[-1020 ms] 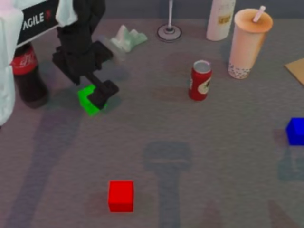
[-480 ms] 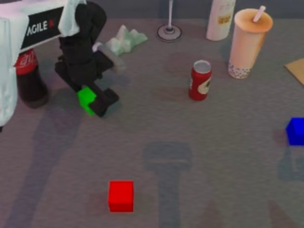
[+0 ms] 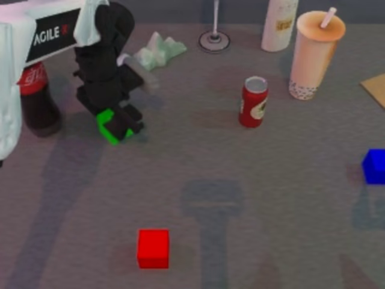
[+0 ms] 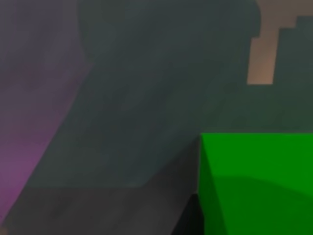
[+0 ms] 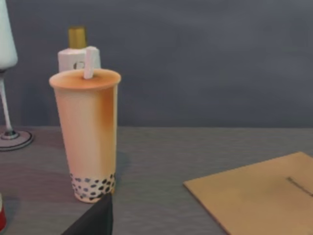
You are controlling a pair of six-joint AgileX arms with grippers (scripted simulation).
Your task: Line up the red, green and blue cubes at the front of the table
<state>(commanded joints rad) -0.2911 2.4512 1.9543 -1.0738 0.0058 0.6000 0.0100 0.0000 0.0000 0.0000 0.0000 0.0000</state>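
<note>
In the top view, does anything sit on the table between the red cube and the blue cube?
No. In the top view, the stretch of dull grey table between the bright red matte cube and the deep blue matte cube holds only shadows.

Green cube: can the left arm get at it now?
Probably yes. The left gripper is already down over the green cube, fingers on either side, and nothing stands between them.

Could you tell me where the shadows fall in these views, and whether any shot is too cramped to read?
Top view: long soft shadows streak toward the front of the table, one just right of the red cube. Left wrist view: very close, a corner of the green cube fills it over murky shade. Right wrist view: evenly lit, the bubble tea cup casting little shadow.
</note>
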